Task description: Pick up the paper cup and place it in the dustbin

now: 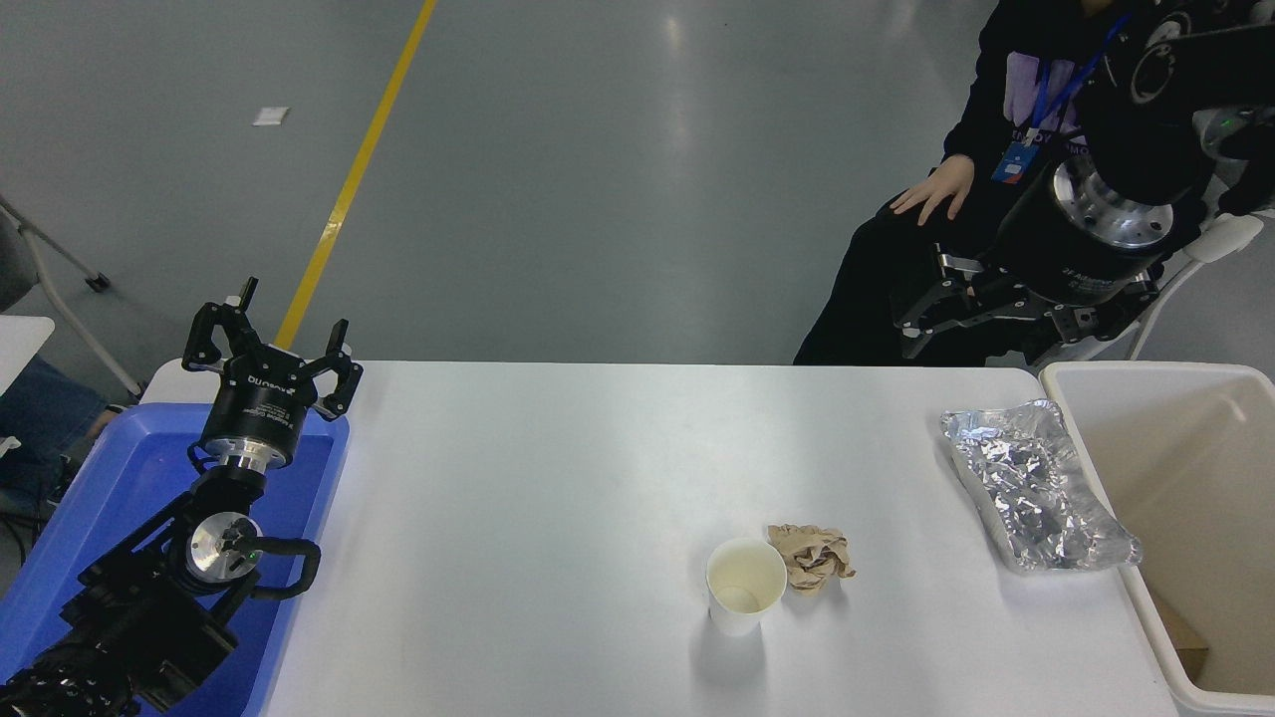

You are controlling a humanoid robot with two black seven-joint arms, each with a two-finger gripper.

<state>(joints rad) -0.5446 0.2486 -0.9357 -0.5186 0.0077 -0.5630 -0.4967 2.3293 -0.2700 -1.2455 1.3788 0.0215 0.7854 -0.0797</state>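
Observation:
The paper cup (745, 586) stands upright and empty on the white table (538, 478), right of centre near the front. The cream-white dustbin (1185, 468) stands off the table's right edge. My right gripper (981, 334) hangs open and empty high above the table's far right corner, left of the dustbin's far end and well away from the cup. My left gripper (271, 344) is open and parked at the lower left over the blue tray.
A crumpled brown paper ball (813, 558) touches the cup's right side. A crumpled foil sheet (1036, 485) lies by the table's right edge next to the dustbin. The blue tray (110, 498) sits at the left. A person (931, 194) sits behind the far right corner.

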